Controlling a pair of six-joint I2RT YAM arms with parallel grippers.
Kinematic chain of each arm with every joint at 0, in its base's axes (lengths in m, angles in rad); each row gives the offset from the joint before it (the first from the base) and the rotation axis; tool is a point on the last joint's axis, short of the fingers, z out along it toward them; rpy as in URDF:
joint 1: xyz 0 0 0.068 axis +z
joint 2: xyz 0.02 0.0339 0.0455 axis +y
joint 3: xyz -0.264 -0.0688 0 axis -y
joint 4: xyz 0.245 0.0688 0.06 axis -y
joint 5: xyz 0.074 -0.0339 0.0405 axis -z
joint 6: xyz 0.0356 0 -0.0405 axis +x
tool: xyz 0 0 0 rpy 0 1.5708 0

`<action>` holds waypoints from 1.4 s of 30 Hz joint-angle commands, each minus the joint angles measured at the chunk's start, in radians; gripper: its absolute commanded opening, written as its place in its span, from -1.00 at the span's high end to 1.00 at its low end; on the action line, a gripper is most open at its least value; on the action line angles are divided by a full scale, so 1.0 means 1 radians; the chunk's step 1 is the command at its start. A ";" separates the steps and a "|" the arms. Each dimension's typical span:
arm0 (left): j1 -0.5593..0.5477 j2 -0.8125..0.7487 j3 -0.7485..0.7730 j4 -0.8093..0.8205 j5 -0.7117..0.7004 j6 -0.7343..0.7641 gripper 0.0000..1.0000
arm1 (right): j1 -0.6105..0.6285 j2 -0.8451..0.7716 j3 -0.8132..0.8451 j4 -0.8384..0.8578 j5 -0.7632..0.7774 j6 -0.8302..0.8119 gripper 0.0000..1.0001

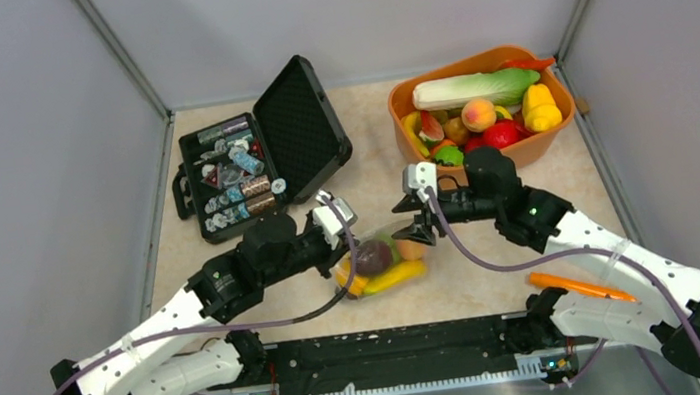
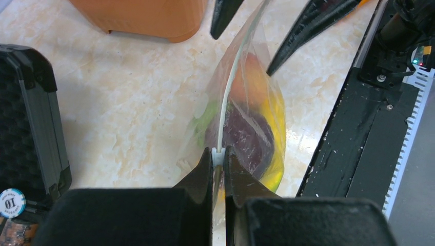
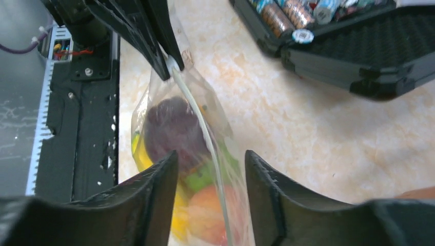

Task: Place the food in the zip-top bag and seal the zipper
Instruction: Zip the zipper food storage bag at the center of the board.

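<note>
The clear zip-top bag (image 1: 381, 262) lies at the table's middle, holding purple, yellow, green and orange toy food (image 2: 246, 134). Its zipper (image 2: 229, 87) runs as a thin white strip along the raised top edge. My left gripper (image 2: 219, 158) is shut on the zipper's white slider at the bag's left end; it also shows in the top view (image 1: 336, 217). My right gripper (image 3: 211, 160) is open, its fingers either side of the zipper (image 3: 202, 123) at the bag's right end, not touching it. In the top view the right gripper (image 1: 407, 219) sits over that end.
An orange tub (image 1: 482, 106) of more toy food stands back right. An open black case (image 1: 255, 154) of small wrapped bits stands back left. An orange carrot (image 1: 579, 286) lies beside the right arm's base. The black base rail (image 1: 395, 353) runs along the near edge.
</note>
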 commanded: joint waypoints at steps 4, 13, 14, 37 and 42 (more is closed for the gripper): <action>0.002 0.085 0.116 0.027 0.086 0.003 1.00 | 0.017 0.006 0.062 0.017 -0.095 -0.009 -0.20; 0.001 0.120 0.138 0.056 0.127 -0.002 1.00 | 0.056 0.067 0.109 0.001 -0.111 -0.041 -0.14; 0.002 0.120 0.139 0.058 0.131 -0.005 1.00 | 0.058 0.067 0.107 0.013 -0.125 -0.039 -0.14; 0.002 0.036 0.057 -0.001 0.004 0.005 1.00 | 0.073 0.089 0.086 0.038 -0.049 -0.053 1.00; 0.002 -0.007 0.055 -0.069 -0.095 0.007 1.00 | 0.073 0.070 0.063 0.044 0.003 -0.048 1.00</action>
